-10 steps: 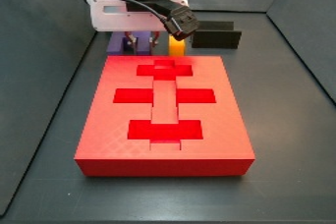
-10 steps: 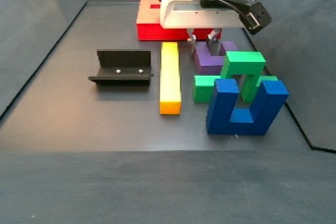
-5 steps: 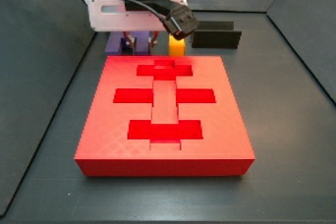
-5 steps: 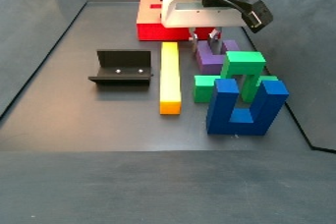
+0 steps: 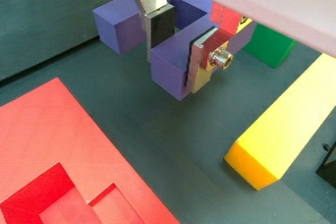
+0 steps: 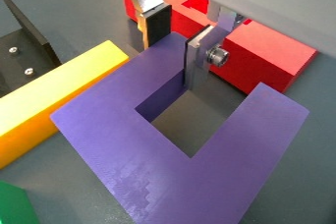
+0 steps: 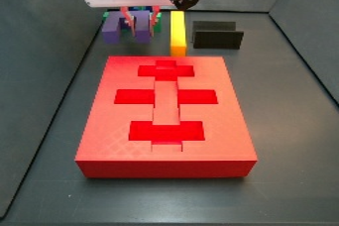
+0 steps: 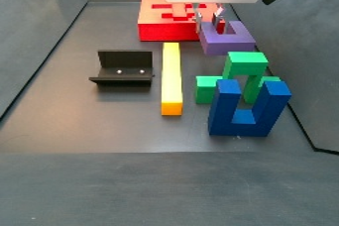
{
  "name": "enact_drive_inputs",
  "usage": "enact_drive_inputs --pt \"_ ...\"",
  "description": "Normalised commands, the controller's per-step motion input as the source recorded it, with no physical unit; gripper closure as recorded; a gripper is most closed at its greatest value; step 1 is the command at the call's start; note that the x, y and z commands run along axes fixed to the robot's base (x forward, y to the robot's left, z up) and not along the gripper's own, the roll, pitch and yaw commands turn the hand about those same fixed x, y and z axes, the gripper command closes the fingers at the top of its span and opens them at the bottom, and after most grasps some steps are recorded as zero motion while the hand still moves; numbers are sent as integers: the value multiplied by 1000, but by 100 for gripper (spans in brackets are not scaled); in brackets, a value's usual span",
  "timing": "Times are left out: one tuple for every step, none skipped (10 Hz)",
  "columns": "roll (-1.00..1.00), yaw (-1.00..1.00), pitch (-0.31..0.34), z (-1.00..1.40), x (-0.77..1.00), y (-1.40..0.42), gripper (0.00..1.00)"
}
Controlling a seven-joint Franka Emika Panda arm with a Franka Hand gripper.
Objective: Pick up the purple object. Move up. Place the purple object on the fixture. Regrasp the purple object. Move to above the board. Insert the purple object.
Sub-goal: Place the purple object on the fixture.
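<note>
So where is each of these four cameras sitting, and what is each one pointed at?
Wrist view: on the arm, looking down at the gripper clamping the purple object.
Wrist view: same spot, closer; fingers show.
Side view: beyond the board, facing the fixture.
Side view: opposite end, behind the blue block.
All share the purple object.

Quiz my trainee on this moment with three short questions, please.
1. True or false: the purple object sits on the fixture.
2. The end effector, raised behind the board's far end, is shut on: A) the fixture B) the purple object C) nothing.
3. Fill in: the long bar lying beside the fixture is coloured ____.

Key: 1 false; 2 B; 3 yellow.
</note>
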Motion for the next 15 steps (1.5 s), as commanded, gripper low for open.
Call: enact_drive_inputs --pt "-303 -103 226 134 331 -34 100" --pt "-646 -191 297 686 643 -149 100" --pt "-743 -197 200 709 769 -343 100" --pt "-700 -174 194 734 783 -360 100" --pt "-663 -180 240 774 809 -371 100" --pt "-623 -191 286 831 774 -360 100" --pt "-634 -194 283 814 769 -374 100" --pt "-711 -189 251 737 760 -403 100" --pt "-746 -163 200 709 683 -429 100" --pt "-857 -269 89 471 606 -126 100" --pt "-603 -300 0 0 686 326 100" --pt "-569 -206 0 -223 714 449 100" --pt "-600 -163 0 -183 743 471 100" --pt "-634 -89 -77 -46 794 520 100" --pt "-626 0 -123 0 803 594 100"
